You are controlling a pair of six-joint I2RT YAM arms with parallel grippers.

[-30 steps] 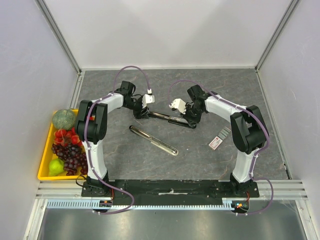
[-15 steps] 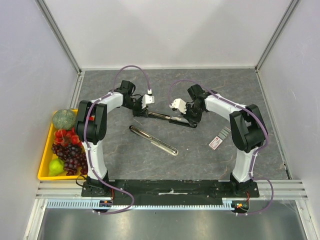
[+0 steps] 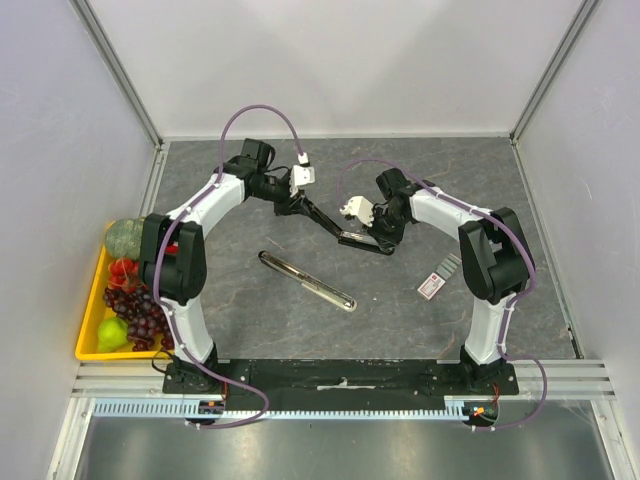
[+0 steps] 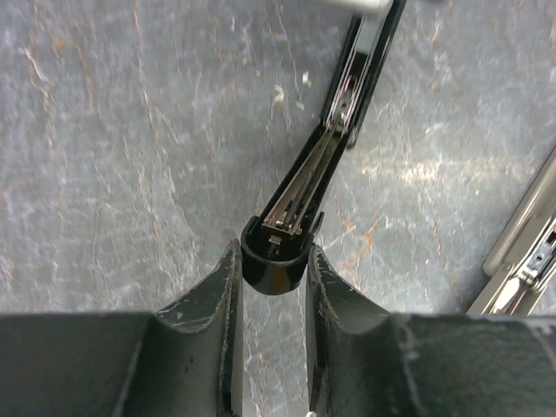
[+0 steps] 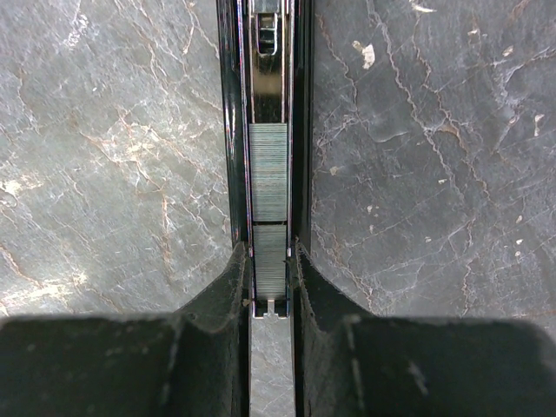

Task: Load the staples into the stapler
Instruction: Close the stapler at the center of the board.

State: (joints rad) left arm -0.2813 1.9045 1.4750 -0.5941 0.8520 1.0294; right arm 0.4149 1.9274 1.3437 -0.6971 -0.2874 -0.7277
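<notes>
Left end effector (image 4: 271, 257) clamps stapler (image 4: 306, 184) tip; far end cropped.

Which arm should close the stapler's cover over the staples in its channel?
Left. The left gripper clamps the raised cover at its end. The right gripper pins the magazine holding the staple strips, so it should just hold.

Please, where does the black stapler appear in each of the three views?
Top external: the black stapler is at centre, between left tool and right tool.
Left wrist: its rounded black end sits lower centre, clamped by the fingers.
Right wrist: its open channel, holding staple strips, runs down the middle.
Shared landmark: the grey veined table.
</notes>
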